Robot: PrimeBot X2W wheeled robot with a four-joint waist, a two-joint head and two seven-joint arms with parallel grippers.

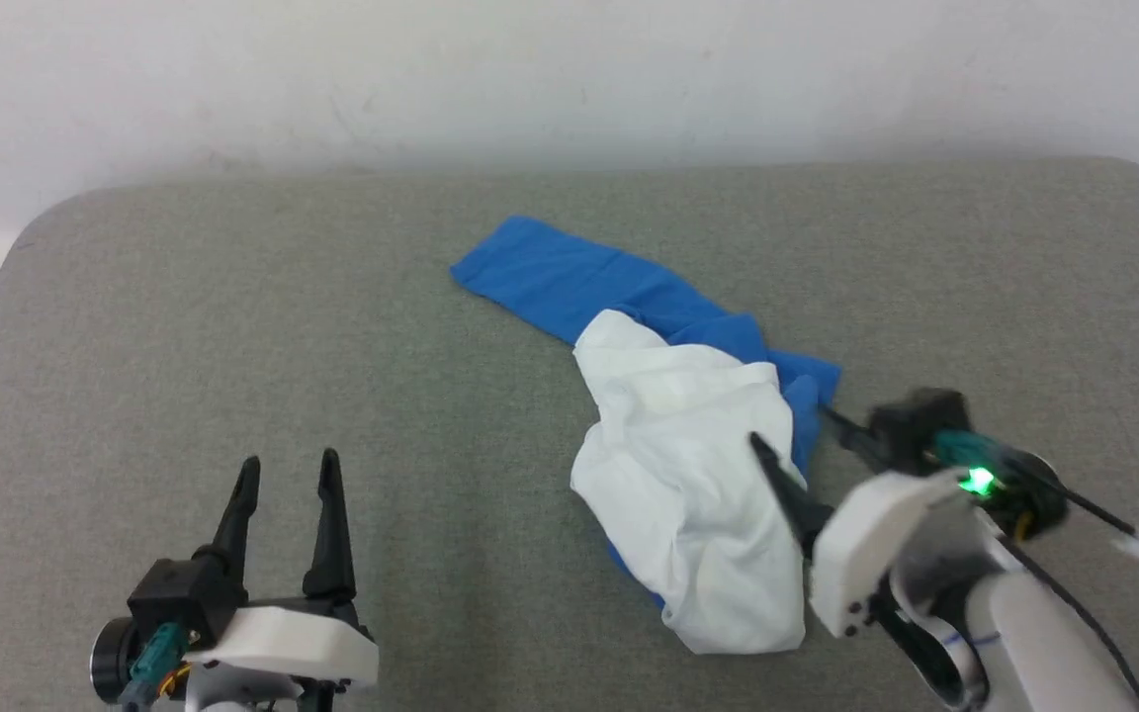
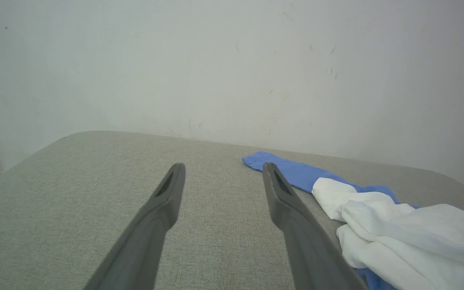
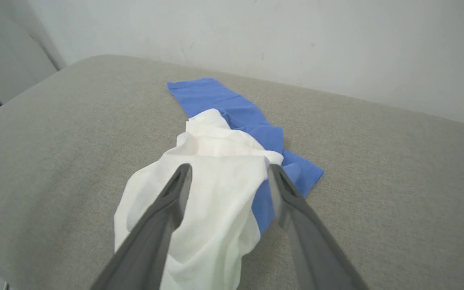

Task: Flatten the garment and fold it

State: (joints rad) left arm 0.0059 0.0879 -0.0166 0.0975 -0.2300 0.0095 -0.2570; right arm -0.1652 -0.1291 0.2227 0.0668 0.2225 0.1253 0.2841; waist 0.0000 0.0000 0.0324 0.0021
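The garment (image 1: 688, 475) lay crumpled (white part over blue) on the grey table (image 1: 233, 326), right of middle. The right pincer (image 1: 787, 423) was spread at its right edge; the left pincer (image 1: 291, 457), also spread, was well apart.

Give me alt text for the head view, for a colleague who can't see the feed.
The garment lies crumpled in a heap, white over blue, right of centre on a grey fabric surface. The right claw is open at the heap's right edge; the left claw is open over bare surface at lower left.
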